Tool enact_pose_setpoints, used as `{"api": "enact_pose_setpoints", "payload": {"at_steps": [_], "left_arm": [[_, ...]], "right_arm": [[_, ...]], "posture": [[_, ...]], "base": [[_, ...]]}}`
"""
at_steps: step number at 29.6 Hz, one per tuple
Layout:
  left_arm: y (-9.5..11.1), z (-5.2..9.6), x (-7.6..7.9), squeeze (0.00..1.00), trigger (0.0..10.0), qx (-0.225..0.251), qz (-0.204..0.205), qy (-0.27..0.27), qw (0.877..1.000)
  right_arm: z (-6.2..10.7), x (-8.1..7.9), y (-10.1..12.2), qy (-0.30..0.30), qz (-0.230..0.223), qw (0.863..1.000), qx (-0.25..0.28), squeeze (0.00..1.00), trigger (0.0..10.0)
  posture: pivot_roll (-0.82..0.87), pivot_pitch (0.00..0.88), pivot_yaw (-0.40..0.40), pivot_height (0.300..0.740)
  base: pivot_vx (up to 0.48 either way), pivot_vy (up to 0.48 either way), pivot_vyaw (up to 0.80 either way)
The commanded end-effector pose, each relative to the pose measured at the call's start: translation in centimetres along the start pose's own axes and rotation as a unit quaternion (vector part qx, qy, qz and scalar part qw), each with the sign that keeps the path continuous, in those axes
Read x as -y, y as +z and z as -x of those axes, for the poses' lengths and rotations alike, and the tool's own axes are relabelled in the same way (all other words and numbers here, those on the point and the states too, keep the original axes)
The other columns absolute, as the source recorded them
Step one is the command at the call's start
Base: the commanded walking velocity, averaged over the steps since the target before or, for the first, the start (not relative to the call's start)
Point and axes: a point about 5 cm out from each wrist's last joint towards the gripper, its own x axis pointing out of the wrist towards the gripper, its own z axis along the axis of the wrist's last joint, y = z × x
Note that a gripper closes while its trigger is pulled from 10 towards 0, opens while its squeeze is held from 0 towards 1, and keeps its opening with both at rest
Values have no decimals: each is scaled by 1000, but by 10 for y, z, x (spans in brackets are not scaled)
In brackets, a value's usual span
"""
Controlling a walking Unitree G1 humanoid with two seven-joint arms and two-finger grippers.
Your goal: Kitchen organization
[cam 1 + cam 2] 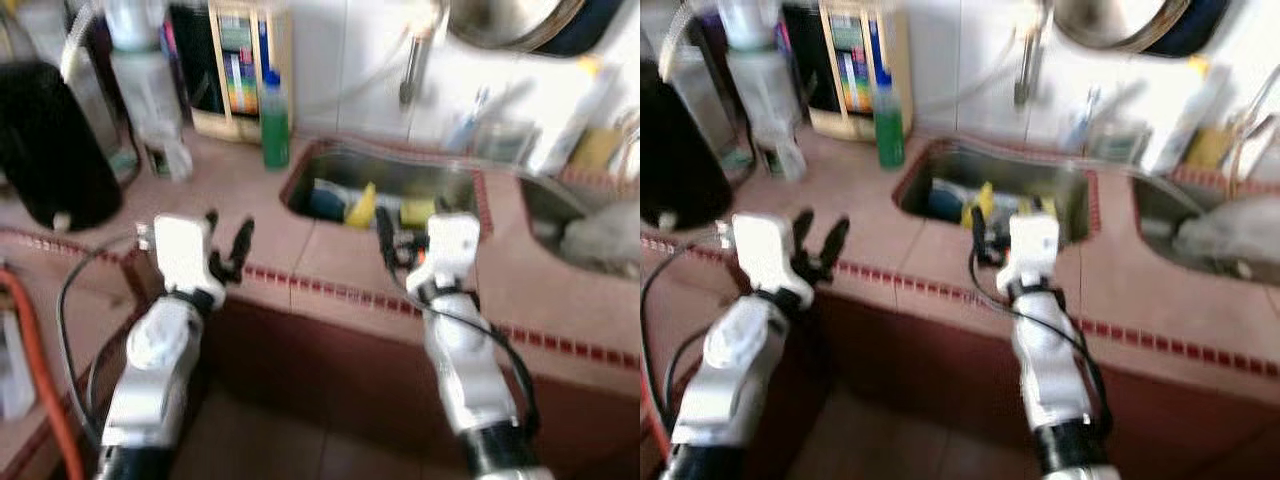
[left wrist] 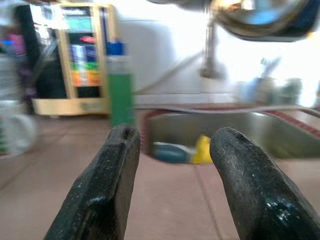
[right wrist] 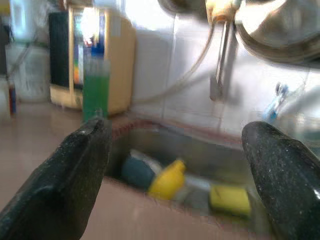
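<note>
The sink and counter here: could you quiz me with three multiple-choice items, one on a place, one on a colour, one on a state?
1. Where does the green bottle stand?
A. inside the sink
B. on the counter beside the sink
C. on the floor

2. What colour is the sponge in the sink?
A. yellow
B. red
C. black

3. How are the fingers of the left gripper?
A. shut on the bottle
B. shut on nothing
C. open, holding nothing

Answers:
1 B, it stands upright on the tiled counter at the sink's left corner.
2 A, it lies yellow in the basin.
3 C, a gap shows between them.
</note>
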Motion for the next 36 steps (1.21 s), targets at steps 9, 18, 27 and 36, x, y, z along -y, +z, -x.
{"api": "enact_pose_setpoints", "payload": {"at_steps": [9,18,27,36], "left_arm": [[-26,27,16,0,10000,-35,-37,-82,995],[-46,54,31,0,10000,-47,-54,-144,987],[-95,89,50,0,10000,-144,-46,-250,956],[-154,106,53,0,10000,-281,21,-188,941]], "right_arm": [[33,-36,-22,212,2,976,-45,0,10000],[59,-37,-42,306,-19,947,-100,0,10000],[91,-24,-86,371,-125,888,-241,0,10000],[97,-13,-122,282,-116,897,-319,0,10000]], "posture": [[-34,61,-21,740],[-32,79,-31,740],[-20,75,-43,740],[-24,49,-37,740]], "base": [[0,0,0],[0,0,0],[0,0,0],[0,0,0]]}}
